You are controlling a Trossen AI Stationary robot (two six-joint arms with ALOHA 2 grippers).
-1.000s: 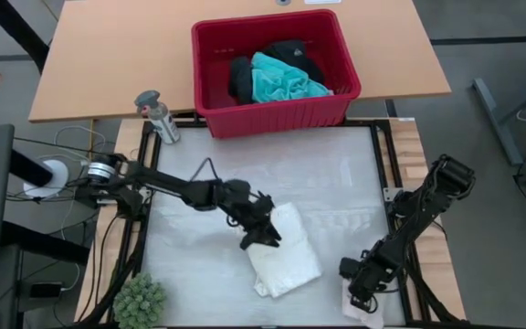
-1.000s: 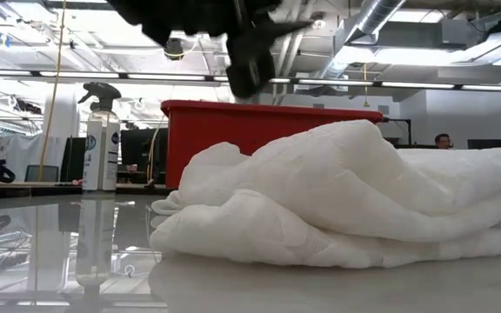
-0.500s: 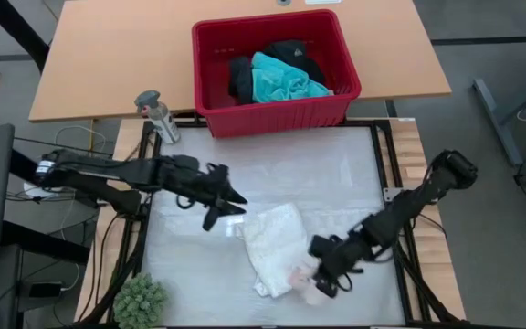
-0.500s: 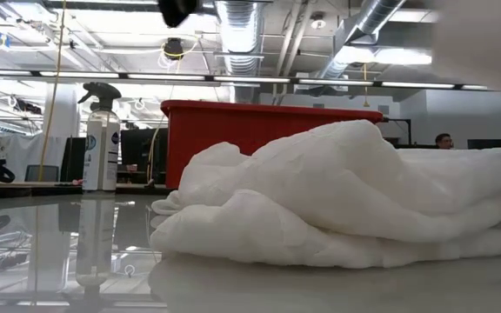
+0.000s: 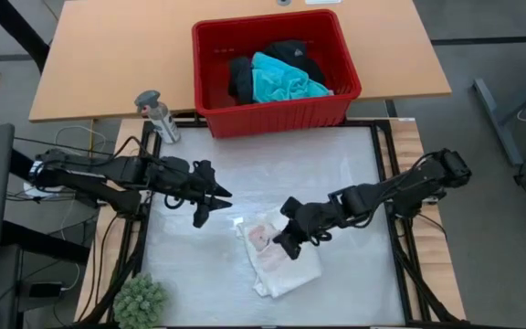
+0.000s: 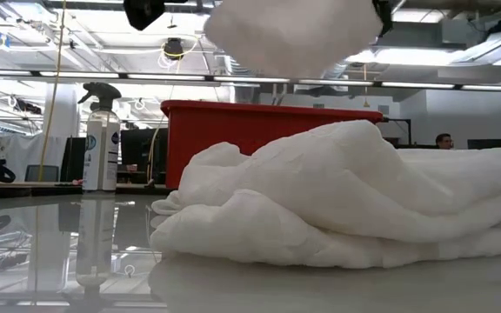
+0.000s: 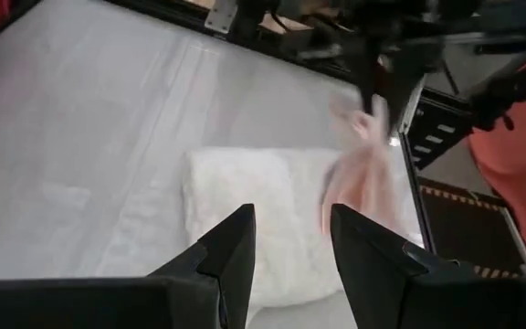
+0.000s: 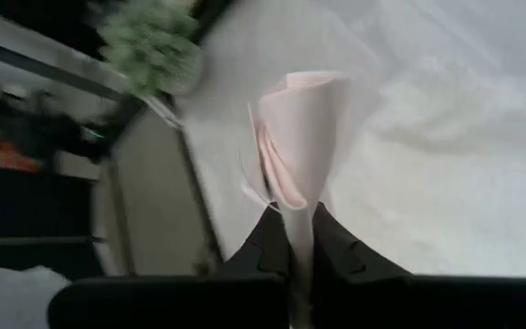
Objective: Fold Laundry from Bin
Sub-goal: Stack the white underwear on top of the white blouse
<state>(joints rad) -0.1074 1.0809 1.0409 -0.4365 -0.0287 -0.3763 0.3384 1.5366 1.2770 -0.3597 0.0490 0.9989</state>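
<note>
- We had the right claw clamped on the small pink piece, dangling limp directly over the folded white top beneath it.
- Our left claw stood apart, empty, beside that top.
- Light, floppy cloth: we'd pinch an edge.

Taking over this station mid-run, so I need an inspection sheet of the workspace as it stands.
Surface: white mat, mostly bare.
Job's things: folded white top on the mat; red bin behind it holds a turquoise shirt and black clothes; small pink piece hangs above the white top.
Clutter: spray bottle at the mat's far left corner; green plant at the near left.
Claws: right claw shut on the pink piece; left claw open, empty, left of the top.
Cables: loose wires left of the frame.
Surroundings: office room, person far off.
</note>
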